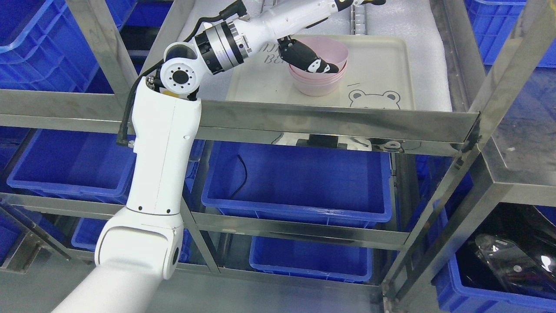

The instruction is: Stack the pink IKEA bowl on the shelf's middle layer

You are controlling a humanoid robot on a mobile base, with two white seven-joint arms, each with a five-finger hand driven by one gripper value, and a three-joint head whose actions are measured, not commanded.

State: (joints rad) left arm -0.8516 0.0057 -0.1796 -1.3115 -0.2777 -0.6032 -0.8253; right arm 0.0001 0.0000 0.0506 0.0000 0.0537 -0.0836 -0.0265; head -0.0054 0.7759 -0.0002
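A pink bowl [335, 50] sits tilted in the top of a short stack of pink bowls [316, 85]. The stack stands on a cream tray [384, 61] with a bear print, on the metal shelf's layer. My left arm comes up from the lower left and bends over the shelf's front rail. My left hand [309, 59] is at the near left rim of the tilted bowl. Its black fingers [319, 66] reach over the rim into the bowl and grip it. The thumb side is in front of the bowl. The right arm does not show.
The shelf's steel front rail [330, 124] runs just below the tray, with steel uprights at both sides [499, 74]. Blue plastic bins [299, 178] fill the layers below and the racks around. White foam padding [430, 48] lies under the tray.
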